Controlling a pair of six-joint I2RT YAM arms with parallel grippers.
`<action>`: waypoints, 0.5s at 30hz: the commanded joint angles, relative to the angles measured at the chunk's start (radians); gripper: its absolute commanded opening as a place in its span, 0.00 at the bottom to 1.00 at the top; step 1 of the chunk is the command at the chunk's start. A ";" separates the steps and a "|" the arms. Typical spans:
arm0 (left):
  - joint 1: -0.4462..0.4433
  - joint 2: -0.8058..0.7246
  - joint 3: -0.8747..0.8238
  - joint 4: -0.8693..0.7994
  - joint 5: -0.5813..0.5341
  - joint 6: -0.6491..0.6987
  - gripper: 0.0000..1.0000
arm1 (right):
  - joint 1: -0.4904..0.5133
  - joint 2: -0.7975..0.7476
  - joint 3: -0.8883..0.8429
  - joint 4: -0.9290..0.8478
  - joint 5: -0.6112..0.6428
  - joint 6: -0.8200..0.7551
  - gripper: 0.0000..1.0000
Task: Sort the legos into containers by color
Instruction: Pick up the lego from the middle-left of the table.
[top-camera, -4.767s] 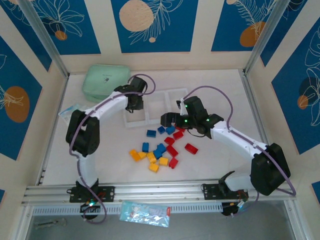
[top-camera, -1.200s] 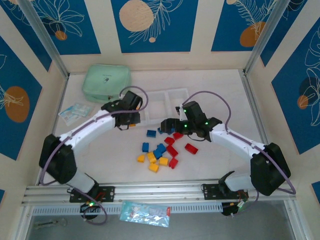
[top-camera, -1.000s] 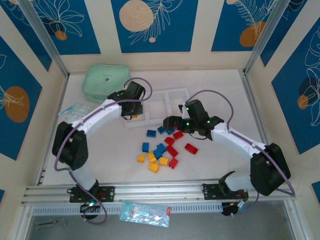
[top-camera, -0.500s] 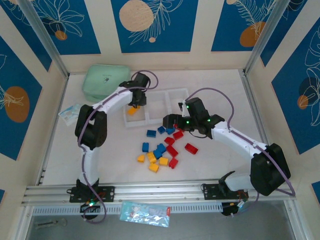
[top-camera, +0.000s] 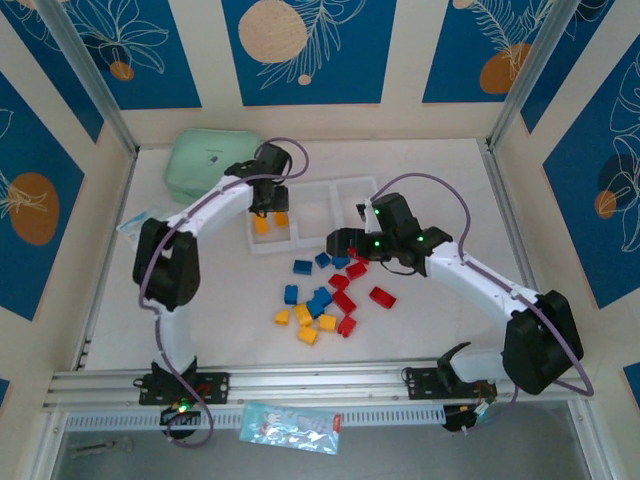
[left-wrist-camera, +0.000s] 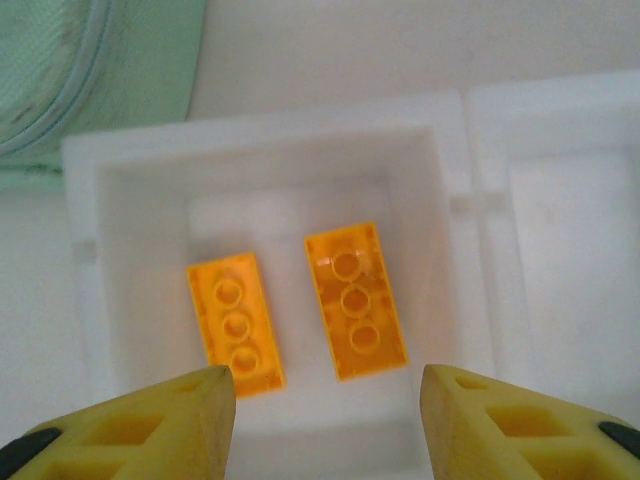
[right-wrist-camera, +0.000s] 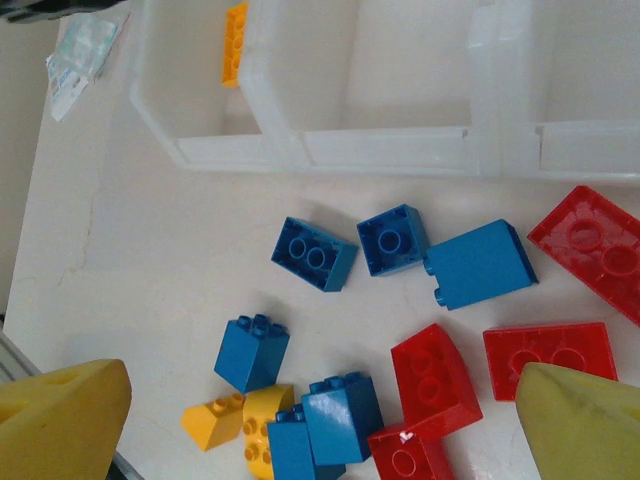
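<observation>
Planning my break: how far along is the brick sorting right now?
Done: two orange bricks lie in the left compartment of the tray. In hand: nothing; the left gripper hangs open over them, the right gripper open over the pile. Left: the blue bricks, red bricks and a few yellow ones on the table.

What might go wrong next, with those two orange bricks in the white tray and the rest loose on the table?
The open right gripper hangs over small red, blue and yellow plastic bricks lying bunched and touching; it may pinch two colours at once. Also, two blue bricks sit close to the front wall of the white plastic tray; reaching there might shove it.
</observation>
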 joint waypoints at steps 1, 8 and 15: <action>-0.027 -0.142 -0.126 0.011 0.076 -0.027 0.53 | 0.028 -0.028 0.028 -0.080 -0.036 -0.035 0.99; -0.126 -0.370 -0.423 0.013 0.109 -0.116 0.58 | 0.101 -0.032 -0.005 -0.133 -0.048 -0.021 0.99; -0.239 -0.514 -0.621 -0.044 0.134 -0.206 0.61 | 0.178 -0.035 -0.057 -0.118 -0.051 0.028 0.99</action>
